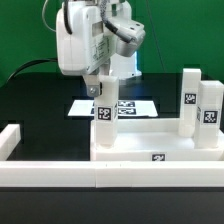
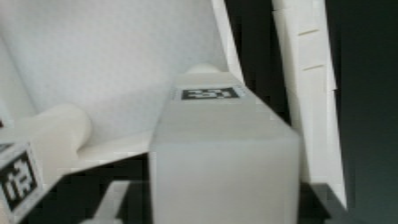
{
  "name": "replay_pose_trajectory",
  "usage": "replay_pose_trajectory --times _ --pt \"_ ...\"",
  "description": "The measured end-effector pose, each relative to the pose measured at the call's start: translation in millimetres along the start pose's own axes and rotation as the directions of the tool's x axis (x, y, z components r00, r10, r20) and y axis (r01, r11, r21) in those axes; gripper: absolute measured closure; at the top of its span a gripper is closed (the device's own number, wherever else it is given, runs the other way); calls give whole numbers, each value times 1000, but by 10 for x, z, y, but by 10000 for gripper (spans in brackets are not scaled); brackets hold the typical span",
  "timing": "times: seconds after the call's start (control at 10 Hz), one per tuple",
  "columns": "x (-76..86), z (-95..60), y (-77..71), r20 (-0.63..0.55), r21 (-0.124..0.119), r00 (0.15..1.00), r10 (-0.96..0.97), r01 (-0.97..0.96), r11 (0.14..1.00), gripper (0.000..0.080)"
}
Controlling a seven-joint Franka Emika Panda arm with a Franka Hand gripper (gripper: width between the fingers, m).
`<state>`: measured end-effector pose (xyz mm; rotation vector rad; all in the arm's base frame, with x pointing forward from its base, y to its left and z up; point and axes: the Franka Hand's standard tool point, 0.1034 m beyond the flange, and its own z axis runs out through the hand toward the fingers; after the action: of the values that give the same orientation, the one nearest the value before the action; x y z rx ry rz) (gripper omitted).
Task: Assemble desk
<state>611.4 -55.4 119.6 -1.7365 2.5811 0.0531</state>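
The desk panel (image 1: 150, 143), white with a raised rim and a small tag on its front edge, lies flat on the black table. My gripper (image 1: 101, 92) is shut on a white square leg post (image 1: 103, 114), held upright at the panel's corner on the exterior view's left. In the wrist view the same post (image 2: 222, 150) fills the middle between my gripper's (image 2: 222, 208) dark fingers (image 2: 331, 200), its tag facing the camera, with the panel (image 2: 107, 70) behind it. Two more tagged leg posts (image 1: 190, 100) (image 1: 209, 112) stand upright on the panel's right side.
A long low white rail (image 1: 60, 172) with L-shaped ends runs along the front, its left end (image 1: 10, 140) turned back. The marker board (image 1: 135, 105) lies flat behind the panel. Another tagged white part (image 2: 18, 172) shows at the wrist view's edge.
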Motion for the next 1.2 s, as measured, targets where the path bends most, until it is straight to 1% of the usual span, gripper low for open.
replay_pose_trajectory --times 0.1,0.2,0.3,0.4,0.5,0.6,0.7,0.8,0.9,1.1,1.2 --pt "-1 2 0 2 0 1000 12 -12 1000 511" --pt "-4 6 2 2 -1 1000 2 -2 1000 391" --pt "-7 7 3 2 -1 1000 -14 14 1000 391" --pt "-2 3 20 3 -14 990 -138 138 990 195" --pt "-6 -24 63 27 -55 943 -331 332 942 164" --pt "-42 -18 77 29 -59 894 -448 448 892 164" --pt "-79 -2 116 34 -56 828 -560 561 826 152" --pt "-76 -14 150 30 -41 801 -597 598 800 152" --pt "-61 -4 141 31 -41 776 -630 631 775 151" --pt "-57 2 138 37 -36 664 -746 747 663 151" --pt "-60 5 134 34 -34 588 -808 809 587 151"
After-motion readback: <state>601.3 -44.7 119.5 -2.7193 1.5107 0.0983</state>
